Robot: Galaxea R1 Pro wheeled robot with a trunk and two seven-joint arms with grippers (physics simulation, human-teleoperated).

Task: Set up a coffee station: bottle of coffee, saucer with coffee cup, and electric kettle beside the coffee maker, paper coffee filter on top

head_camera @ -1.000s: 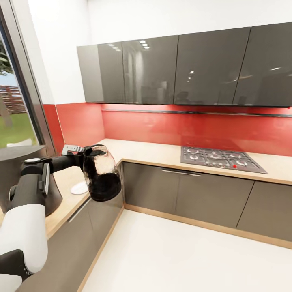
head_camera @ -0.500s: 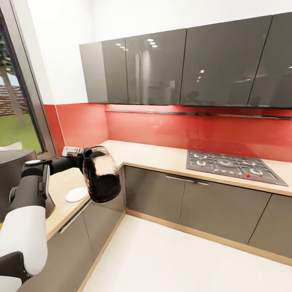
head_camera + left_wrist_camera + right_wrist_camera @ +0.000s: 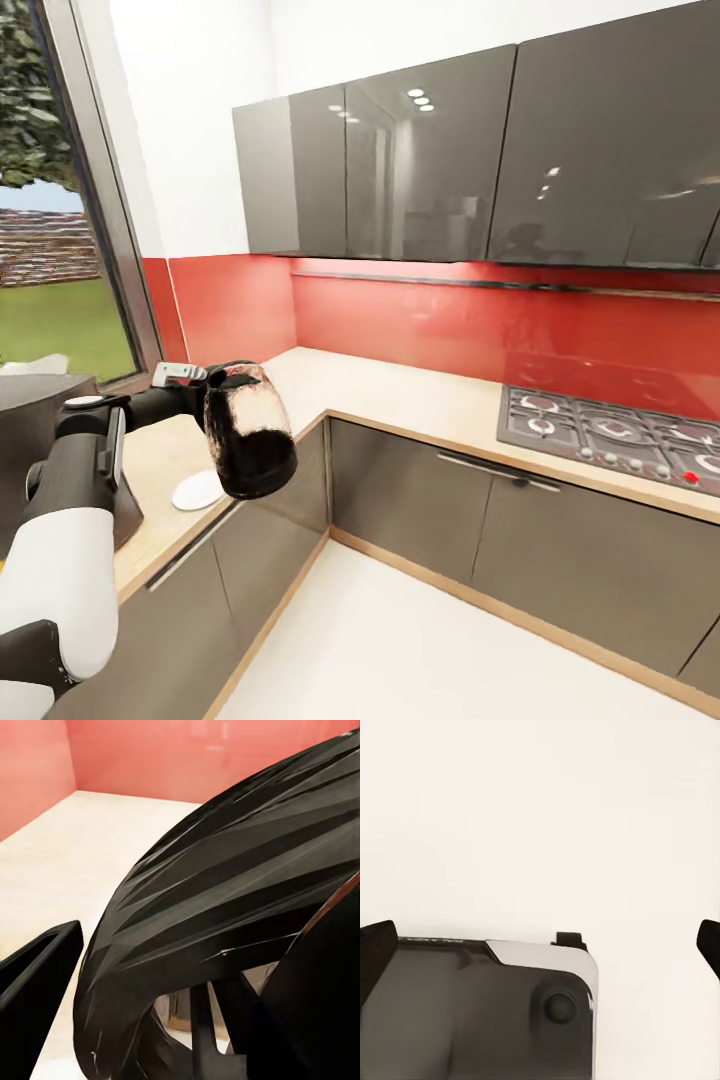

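Evidently the head camera has swung since a second ago: the hob has slid toward the picture's right edge, while the rounded smoky glass electric kettle (image 3: 249, 432) keeps its place on the left gripper (image 3: 200, 385), carried above the corner of the light beige wood-look countertop (image 3: 400, 392), near a small flat white saucer (image 3: 197, 490); transport continues, placement not yet done. The left wrist view adds close detail: the kettle's black ribbed lid and handle (image 3: 225, 915) against one dark finger (image 3: 37, 960), apparently clamped. The right wrist view shows the right gripper (image 3: 540, 945) spread wide, empty, above the robot's grey base (image 3: 472, 1012) and pale floor (image 3: 540, 810).
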